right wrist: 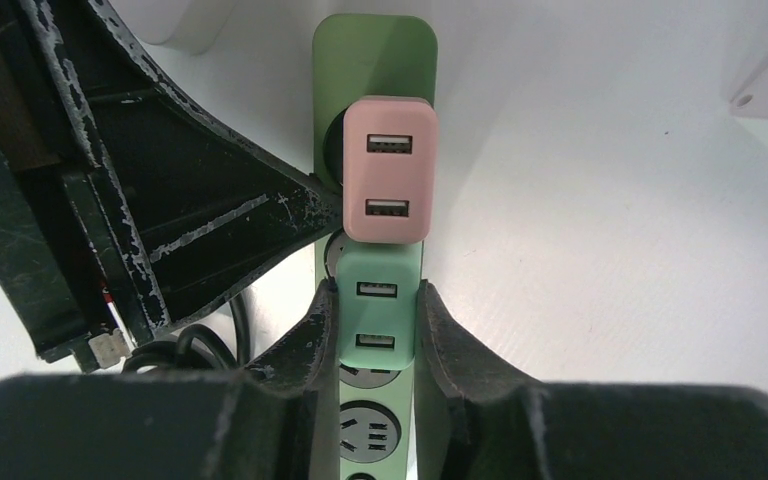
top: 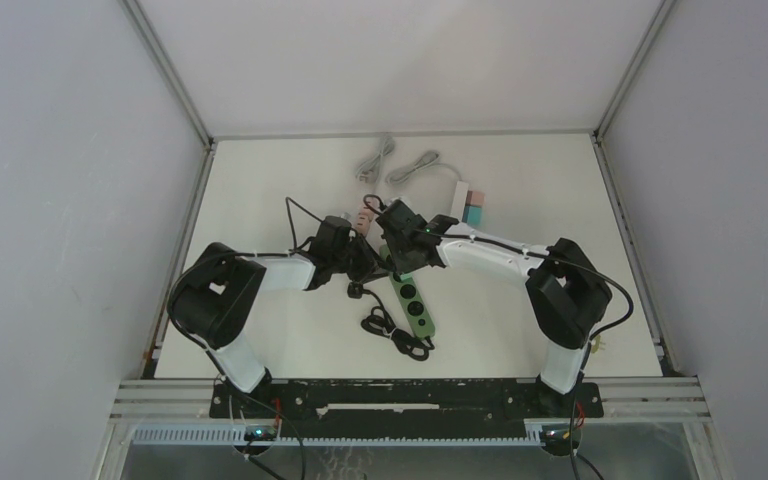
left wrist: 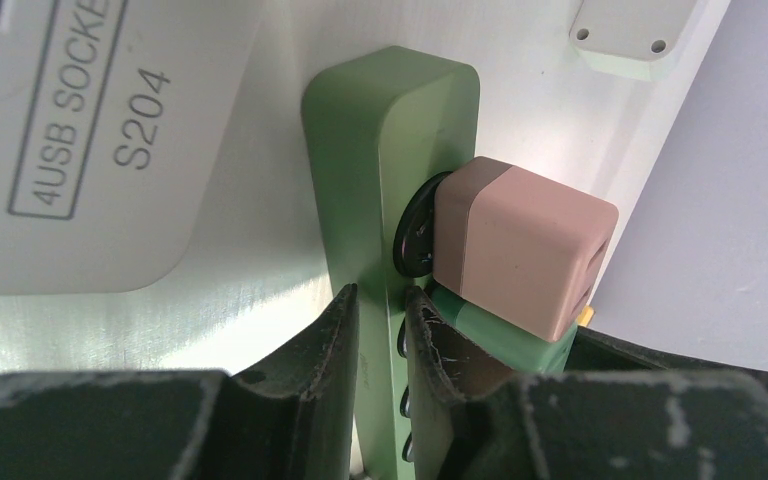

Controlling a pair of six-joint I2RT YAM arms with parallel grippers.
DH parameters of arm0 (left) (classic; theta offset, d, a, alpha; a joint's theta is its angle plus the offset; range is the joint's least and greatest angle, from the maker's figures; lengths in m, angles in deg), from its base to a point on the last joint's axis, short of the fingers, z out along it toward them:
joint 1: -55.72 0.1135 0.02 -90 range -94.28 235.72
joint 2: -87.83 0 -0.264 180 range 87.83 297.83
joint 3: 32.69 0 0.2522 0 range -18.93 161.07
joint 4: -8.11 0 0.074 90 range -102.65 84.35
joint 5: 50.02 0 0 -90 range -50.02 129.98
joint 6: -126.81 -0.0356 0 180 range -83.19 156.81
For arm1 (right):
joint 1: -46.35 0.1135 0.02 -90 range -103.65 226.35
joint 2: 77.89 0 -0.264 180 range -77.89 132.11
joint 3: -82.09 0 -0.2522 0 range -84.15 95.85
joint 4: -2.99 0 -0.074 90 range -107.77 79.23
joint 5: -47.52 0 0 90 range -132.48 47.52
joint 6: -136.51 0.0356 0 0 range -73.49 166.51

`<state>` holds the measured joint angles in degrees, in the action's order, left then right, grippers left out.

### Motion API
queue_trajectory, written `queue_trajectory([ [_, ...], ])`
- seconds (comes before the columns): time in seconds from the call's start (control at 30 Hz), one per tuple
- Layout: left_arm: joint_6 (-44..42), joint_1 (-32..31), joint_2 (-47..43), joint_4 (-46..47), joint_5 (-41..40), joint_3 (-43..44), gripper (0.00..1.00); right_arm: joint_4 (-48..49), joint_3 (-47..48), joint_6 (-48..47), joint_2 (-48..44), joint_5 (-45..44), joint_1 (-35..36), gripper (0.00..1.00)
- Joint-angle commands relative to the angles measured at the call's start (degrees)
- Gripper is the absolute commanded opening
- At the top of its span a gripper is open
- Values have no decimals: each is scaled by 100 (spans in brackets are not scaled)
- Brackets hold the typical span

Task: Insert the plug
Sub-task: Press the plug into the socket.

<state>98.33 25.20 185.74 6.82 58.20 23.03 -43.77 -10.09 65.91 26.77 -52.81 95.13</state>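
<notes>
- Right wrist: right gripper [right wrist: 376, 300] is clamped on the mint USB adapter [right wrist: 378, 315], one finger on each side of it.
- Mint adapter sits against the face of the green power strip [right wrist: 375, 50], on the socket just below the pink USB adapter [right wrist: 388, 170]. Can't tell if it is fully seated.
- Pink adapter is in the strip's end socket and touches the top edge of the mint one. No claw is on it.
- Left wrist: left gripper [left wrist: 380, 300] is pinched nearly closed across the strip's thin body, with fingers [left wrist: 340, 340] on either side below the pink adapter.
- Two free sockets show on the strip below the mint adapter, between the right fingers.
- White USB hub [left wrist: 110, 150] marked S204 lies beside the strip's far end.
- Top view: the strip lies mid-table [top: 260, 170], both arms meet over its far end, and its black cable [top: 395, 335] is coiled at its near end.
</notes>
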Motion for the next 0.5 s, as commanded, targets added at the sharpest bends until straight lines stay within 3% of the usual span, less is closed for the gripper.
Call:
queue_trajectory([
  [0.0, -26, -37, -85, -64, -11, -166, 27, -429, -524, -13, 1002, 454, 144, 0],
  [0.47, -8, -36, -133, -36, -20, -203, 28, -52, -1218, 117, 818, 588, -66, 0],
])
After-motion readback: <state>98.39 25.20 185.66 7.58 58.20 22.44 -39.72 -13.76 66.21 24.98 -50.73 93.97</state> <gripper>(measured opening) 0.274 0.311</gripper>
